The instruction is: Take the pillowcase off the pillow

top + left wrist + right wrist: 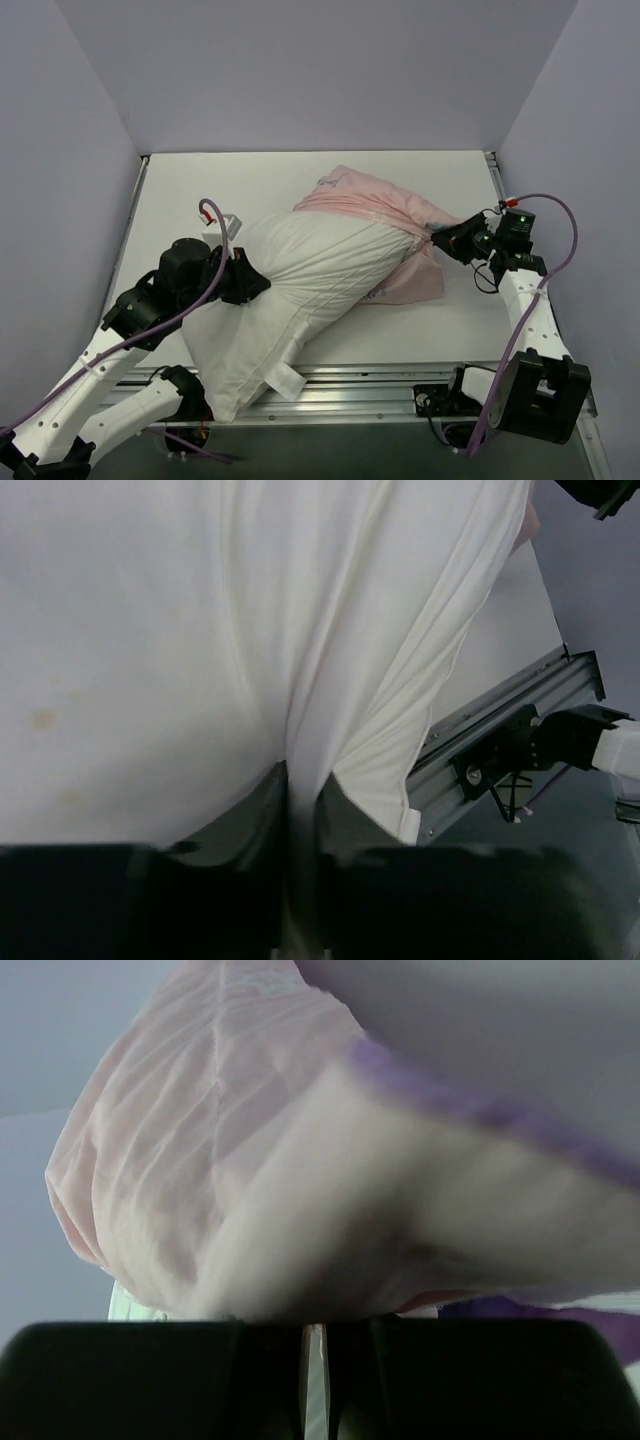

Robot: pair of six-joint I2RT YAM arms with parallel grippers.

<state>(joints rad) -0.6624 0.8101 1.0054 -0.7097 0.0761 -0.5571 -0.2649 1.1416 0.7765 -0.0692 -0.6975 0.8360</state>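
The plump white pillow point(300, 290) lies slantwise across the table, its near end bare with a small white tag point(283, 380). The pale pink pillowcase point(375, 210) covers only its far right end, bunched and inside out. My left gripper point(262, 284) is shut on a fold of the pillow point(300, 680) at its left side, white cloth pinched between the jaws. At the right, my right gripper point(440, 236) is shut on the pillowcase point(250, 1180), pink fabric with a purple edge gathered tight at the jaws.
A metal rail point(380, 380) runs along the table's near edge under the pillow's end. A small grey fixture point(228, 224) sits on top of my left gripper. Lilac walls enclose three sides.
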